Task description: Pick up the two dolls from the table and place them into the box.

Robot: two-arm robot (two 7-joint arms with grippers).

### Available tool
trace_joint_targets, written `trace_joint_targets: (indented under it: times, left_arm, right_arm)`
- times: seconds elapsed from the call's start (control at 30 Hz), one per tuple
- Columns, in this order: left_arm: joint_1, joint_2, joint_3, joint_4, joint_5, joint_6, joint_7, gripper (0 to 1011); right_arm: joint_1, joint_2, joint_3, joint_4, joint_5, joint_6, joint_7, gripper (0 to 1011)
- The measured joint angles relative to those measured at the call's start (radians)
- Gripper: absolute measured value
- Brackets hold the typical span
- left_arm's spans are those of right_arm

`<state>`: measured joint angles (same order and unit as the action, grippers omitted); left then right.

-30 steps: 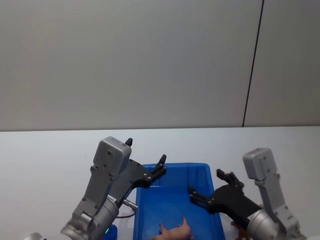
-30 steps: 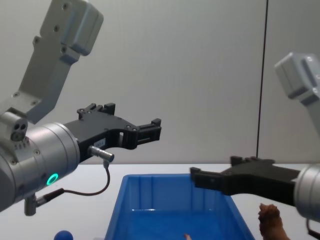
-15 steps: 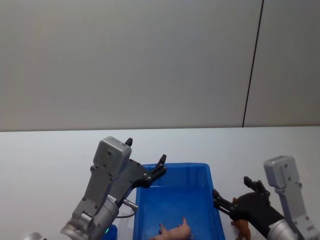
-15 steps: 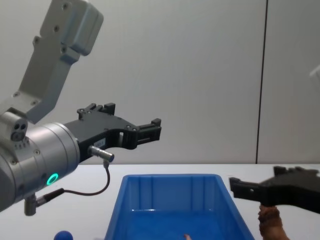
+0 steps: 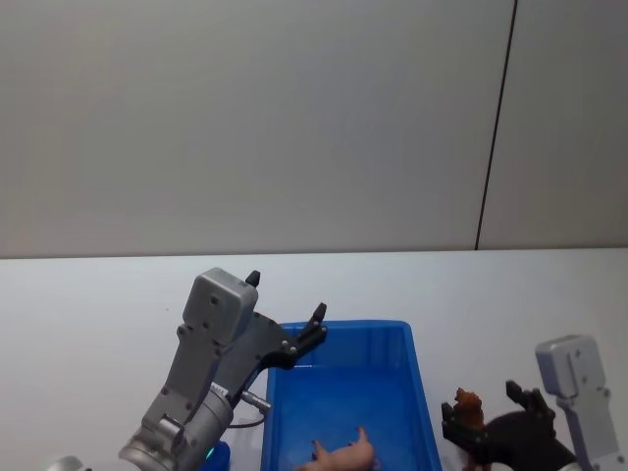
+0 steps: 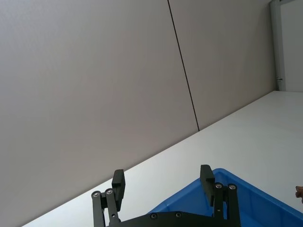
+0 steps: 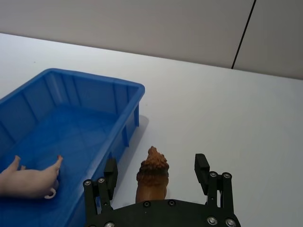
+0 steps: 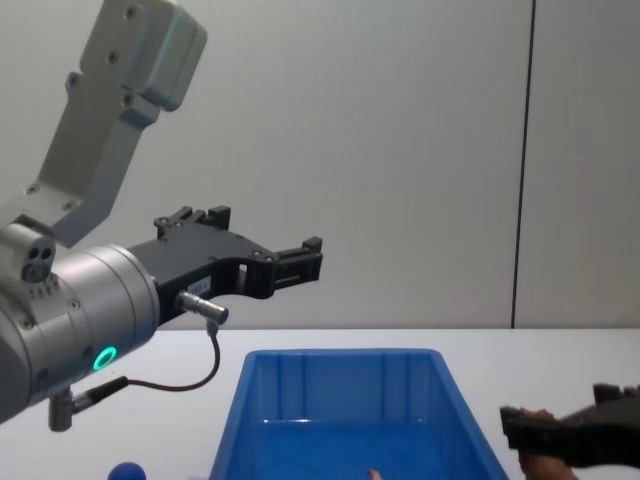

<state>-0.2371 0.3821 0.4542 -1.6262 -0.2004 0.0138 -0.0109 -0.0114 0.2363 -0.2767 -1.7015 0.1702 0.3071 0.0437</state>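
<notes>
Beside box (image 7: 94, 97), brown doll (image 7: 152, 172) betw. spread right pincer (image 7: 156, 163) (wrist view)

From the head: high behind both arms, facing forward and down onto the left gripper (image 5: 286, 294) at the box (image 5: 343, 325) rim. From the chest: lower, level across the table (image 8: 490, 345), close beside that gripper. From each wrist: just behind the fingers (image 6: 118, 182), looking out past them. Shared by head and right gripper (image 7: 156, 161) views: box, brown doll (image 7: 152, 175).
</notes>
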Motion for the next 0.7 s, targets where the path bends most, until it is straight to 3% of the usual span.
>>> trace_joint_targets:
  times: [0.5, 0.7]
  left_arm:
    - [0.000, 0.000, 0.000, 0.000, 0.000, 0.000, 0.000, 1001]
    - [0.000, 0.000, 0.000, 0.000, 0.000, 0.000, 0.000, 1001]
  right_arm:
    - [-0.033, -0.002, -0.006, 0.009, 0.014, 0.034, -0.012, 1000]
    - [-0.041, -0.006, -0.008, 0.018, 0.024, 0.051, -0.010, 879]
